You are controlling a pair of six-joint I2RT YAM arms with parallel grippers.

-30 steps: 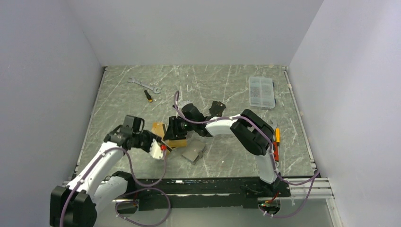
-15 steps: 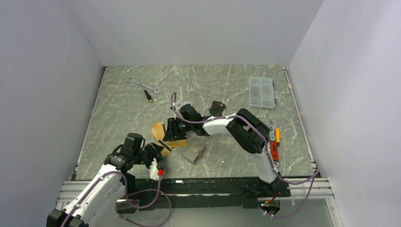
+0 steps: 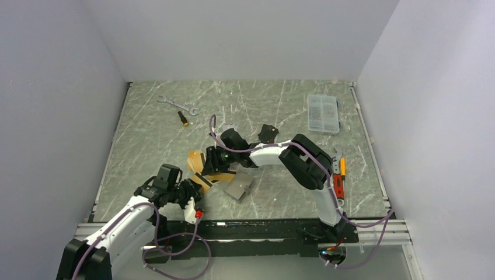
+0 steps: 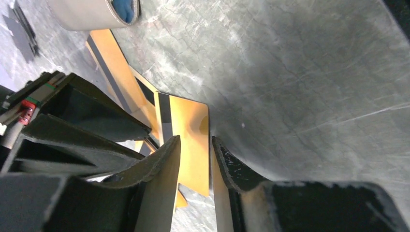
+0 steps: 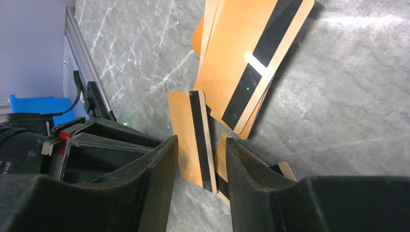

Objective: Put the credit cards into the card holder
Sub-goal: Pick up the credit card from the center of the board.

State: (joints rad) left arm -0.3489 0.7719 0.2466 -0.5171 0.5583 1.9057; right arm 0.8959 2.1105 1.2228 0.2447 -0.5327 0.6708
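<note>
Gold-orange credit cards lie fanned on the grey marbled table, a little toward seven o'clock from its middle, black stripes up. My left gripper sits at seven o'clock of that heap, nose pointing at it. Through the left wrist camera my jaws stand a narrow gap apart, and one striped card shows flat beneath that gap, running on past the fingertips. I see nothing pinched.

My right gripper hangs over the heap from one o'clock. Its jaws are parted too, and down between them I see a single card lying just beside the main stack, which spreads toward twelve o'clock in that view. Nothing clamped there either.

Card holder: grey-taupe, on the table at four o'clock of the cards, just beside them. My left wrist view catches its edge, with a bit of blue sleeve, at eleven o'clock.

Back of the table: wrench at eleven, clear compartment box at one.
</note>
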